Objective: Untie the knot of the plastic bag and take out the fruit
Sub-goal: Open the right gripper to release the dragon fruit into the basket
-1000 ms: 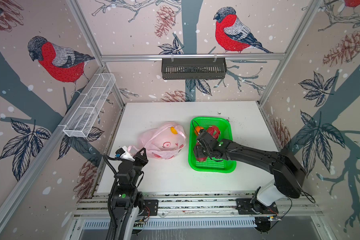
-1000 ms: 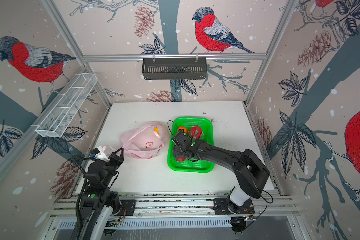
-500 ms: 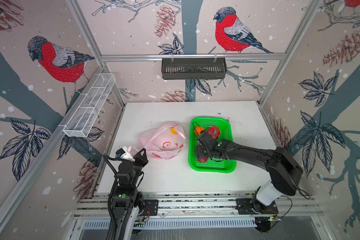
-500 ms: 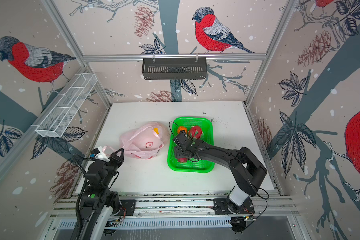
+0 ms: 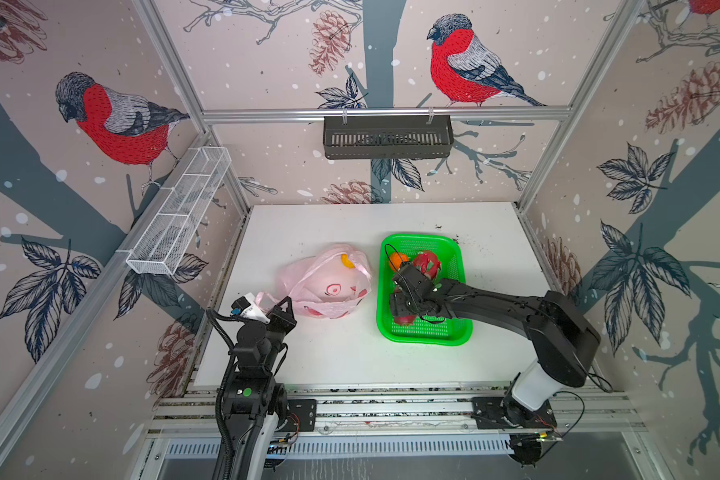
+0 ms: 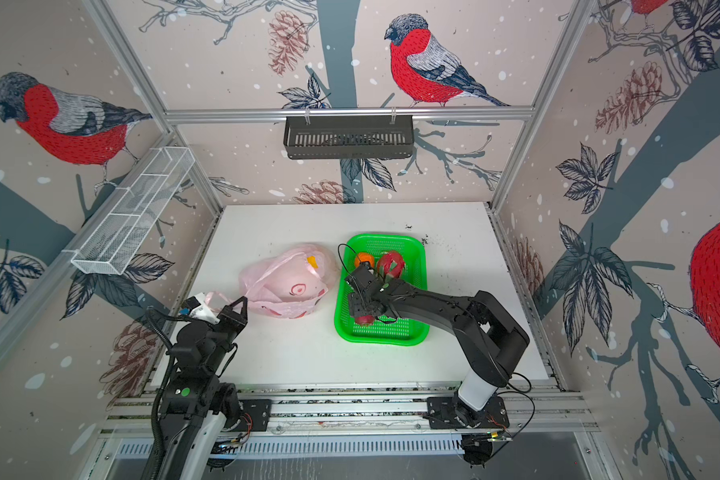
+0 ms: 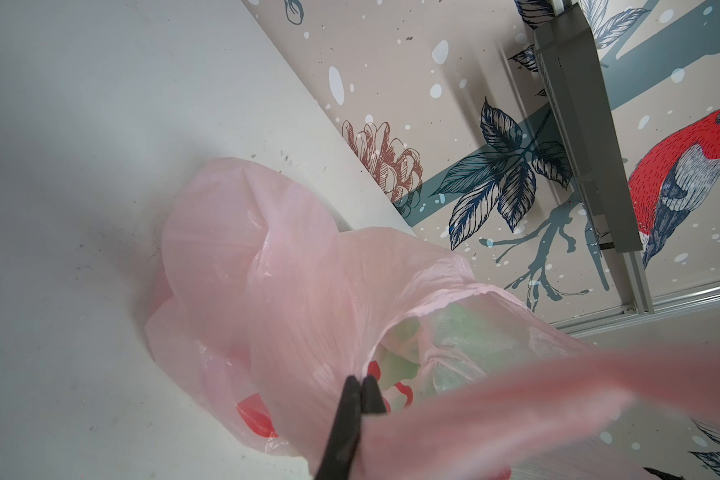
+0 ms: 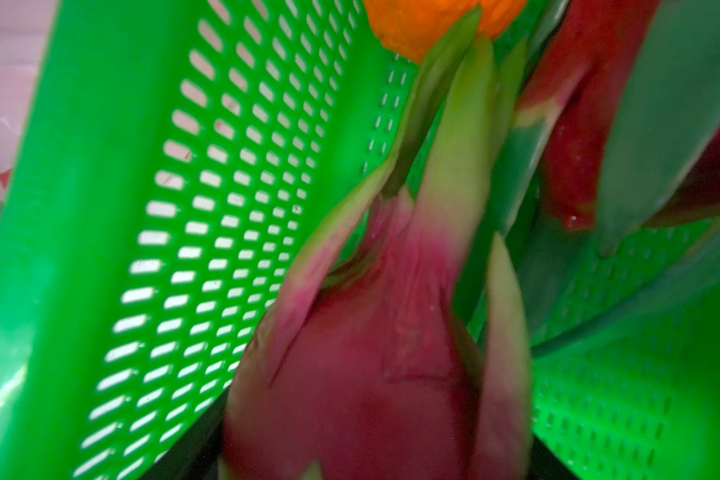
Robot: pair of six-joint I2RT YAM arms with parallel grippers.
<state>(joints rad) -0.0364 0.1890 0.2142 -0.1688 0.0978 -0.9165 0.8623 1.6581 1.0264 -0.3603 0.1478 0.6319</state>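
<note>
The pale pink plastic bag (image 5: 329, 286) (image 6: 287, 286) lies slack on the white table, left of centre in both top views. Part of an orange fruit (image 5: 347, 261) shows at the bag's far side. My left gripper (image 5: 283, 305) (image 7: 360, 390) is shut on the bag's film near its stretched handle loop. The knot is out of view. My right gripper (image 5: 406, 309) (image 8: 371, 457) is inside the green basket (image 5: 454, 336), shut on a dragon fruit (image 5: 404, 319) (image 8: 371, 374) low in the near half. A second dragon fruit (image 5: 427, 264) and an orange ball (image 5: 398, 259) lie in the far half.
A black wire shelf (image 5: 387, 137) hangs on the back wall and a white mesh rack (image 5: 179, 216) on the left wall. Aluminium frame posts stand at the table's corners. Dark crumbs speckle the table (image 5: 487, 249) behind the basket.
The right arm's elbow has shifted slightly, while its gripper stays in the near half of the basket. The left gripper and the bag have not moved.
</note>
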